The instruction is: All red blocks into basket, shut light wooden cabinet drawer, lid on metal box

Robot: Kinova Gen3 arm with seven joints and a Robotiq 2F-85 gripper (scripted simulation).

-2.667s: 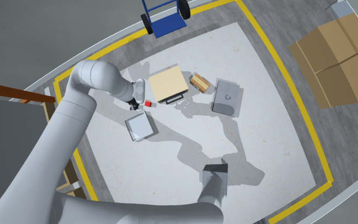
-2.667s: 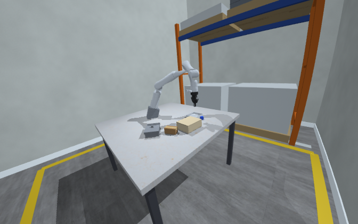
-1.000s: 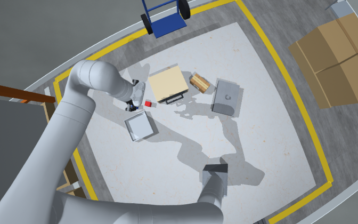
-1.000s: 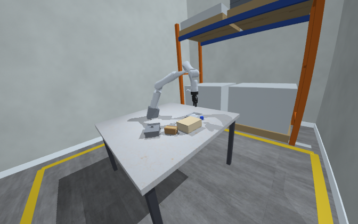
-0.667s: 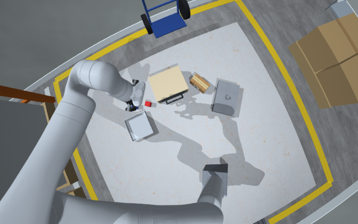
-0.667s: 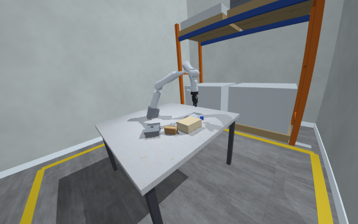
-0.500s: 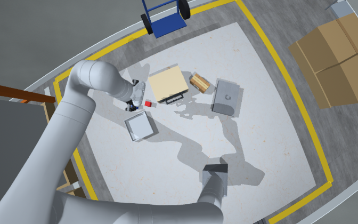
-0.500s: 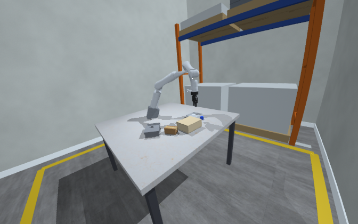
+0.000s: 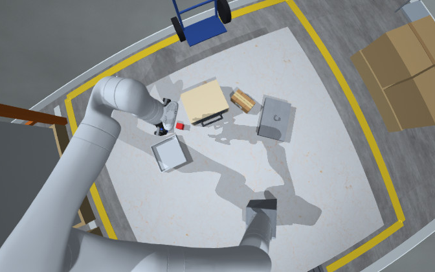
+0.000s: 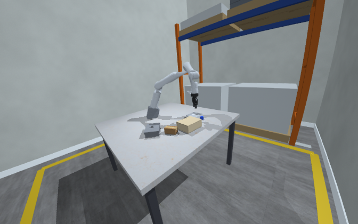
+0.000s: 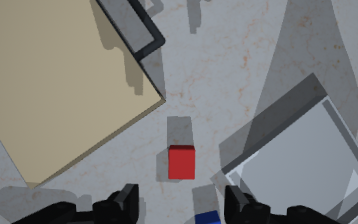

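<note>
Top view: blue hand truck (image 9: 205,31) at upper edge, left of centre; cartons (image 9: 396,67) at upper right. Exterior view: orange-and-blue rack (image 9: 19,111) (image 10: 309,69) fills the upper right, two big grey boxes (image 10: 261,106) (image 10: 204,96) low between its posts, right of centre. Yellow floor tape (image 9: 347,89) (image 10: 322,189) shows in both views, at lower left and lower right in the exterior.
</note>
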